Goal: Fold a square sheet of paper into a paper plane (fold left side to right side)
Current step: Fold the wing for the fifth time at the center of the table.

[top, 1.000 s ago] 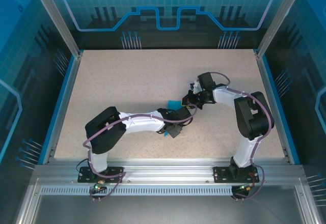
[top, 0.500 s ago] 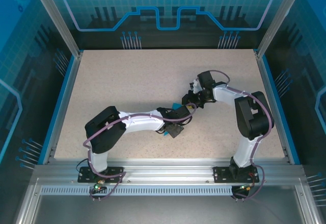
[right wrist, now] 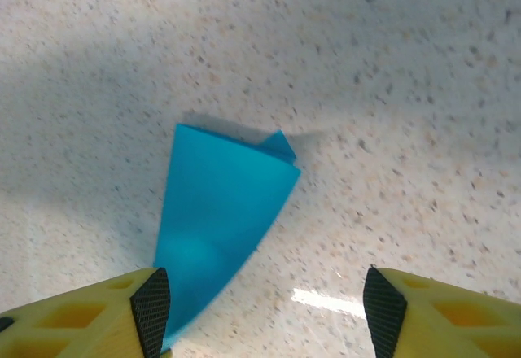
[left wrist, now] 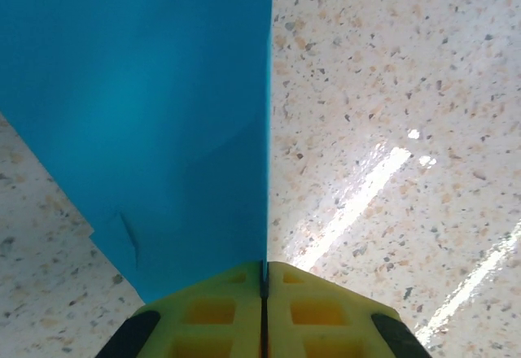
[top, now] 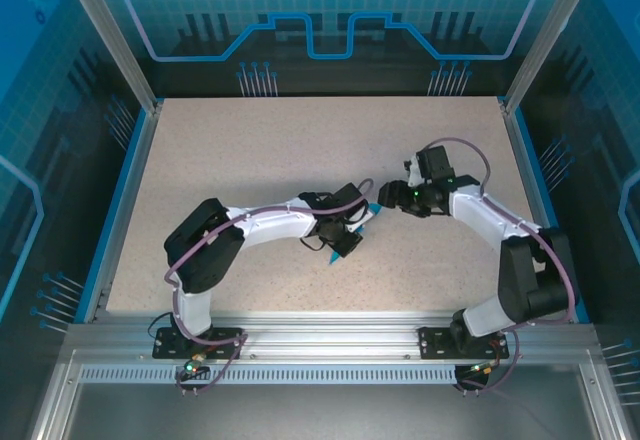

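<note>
The blue paper is a folded, pointed wedge [right wrist: 220, 220] lying on the speckled table. In the top view a blue tip [top: 344, 247] shows below my left wrist and a small corner sticks out toward the right gripper. My left gripper [left wrist: 264, 272] is shut on the paper's right-hand folded edge, and the sheet [left wrist: 146, 106] spreads away to the left of the pinch. My right gripper [top: 392, 198] hovers just right of the paper with its jaws wide apart. In its wrist view the right gripper [right wrist: 260, 297] holds nothing, and the wedge's narrow end passes beside the left pad [right wrist: 151, 307].
Both arms meet near the middle of the tabletop [top: 250, 150]. Aluminium rails and blue walls frame the table [top: 130, 190]. Bare surface lies behind and to either side of the grippers.
The right arm has swung its elbow out to the right and its gripper has drawn back slightly from the paper. The left gripper has shifted up and right with the paper's edge in it.
</note>
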Available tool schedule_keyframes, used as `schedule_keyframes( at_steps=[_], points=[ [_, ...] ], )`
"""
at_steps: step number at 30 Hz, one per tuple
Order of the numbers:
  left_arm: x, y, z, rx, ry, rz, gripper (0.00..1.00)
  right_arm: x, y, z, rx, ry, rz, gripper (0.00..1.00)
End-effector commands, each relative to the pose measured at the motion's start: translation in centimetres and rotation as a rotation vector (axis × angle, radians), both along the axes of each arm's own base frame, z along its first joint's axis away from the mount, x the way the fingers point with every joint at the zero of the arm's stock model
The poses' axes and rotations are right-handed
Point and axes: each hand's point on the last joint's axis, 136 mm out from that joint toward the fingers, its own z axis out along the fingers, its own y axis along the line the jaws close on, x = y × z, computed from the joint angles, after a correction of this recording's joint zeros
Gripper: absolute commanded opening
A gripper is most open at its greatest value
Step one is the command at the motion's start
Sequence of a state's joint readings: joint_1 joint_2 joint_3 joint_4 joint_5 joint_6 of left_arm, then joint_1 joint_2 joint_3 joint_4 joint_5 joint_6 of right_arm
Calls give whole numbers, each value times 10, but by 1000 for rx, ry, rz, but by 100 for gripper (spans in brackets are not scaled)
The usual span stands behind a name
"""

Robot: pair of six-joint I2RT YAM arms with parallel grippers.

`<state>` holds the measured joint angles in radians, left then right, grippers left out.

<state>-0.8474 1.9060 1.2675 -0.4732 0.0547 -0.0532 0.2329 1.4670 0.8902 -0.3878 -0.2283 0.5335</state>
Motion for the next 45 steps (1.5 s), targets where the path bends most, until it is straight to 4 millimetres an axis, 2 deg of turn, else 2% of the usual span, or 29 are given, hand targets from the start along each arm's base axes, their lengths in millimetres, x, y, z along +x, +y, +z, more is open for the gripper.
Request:
schedule_keyframes(
  at_steps=[1,10,17,24,33,42,45],
  points=[
    [-5,-9,0,-96,130,5,8,-8,-8,-6,-5,-31,-16,68],
    [9,-11,2,-298,316,101,7,-20,12,-18,128,-69,7,69],
    [19,-7,-1,-421,423,181,6,-22,32,-26,227,-89,24,64],
    [29,-4,6,-532,483,232,5,-14,52,-29,285,-88,30,53],
    [40,8,-3,-597,544,310,5,3,72,-39,308,-59,17,43],
    [44,15,-8,-640,582,341,5,9,84,-48,313,-20,4,42],
    [45,16,-8,-659,591,352,5,16,89,-45,327,-39,5,42]
  ],
)
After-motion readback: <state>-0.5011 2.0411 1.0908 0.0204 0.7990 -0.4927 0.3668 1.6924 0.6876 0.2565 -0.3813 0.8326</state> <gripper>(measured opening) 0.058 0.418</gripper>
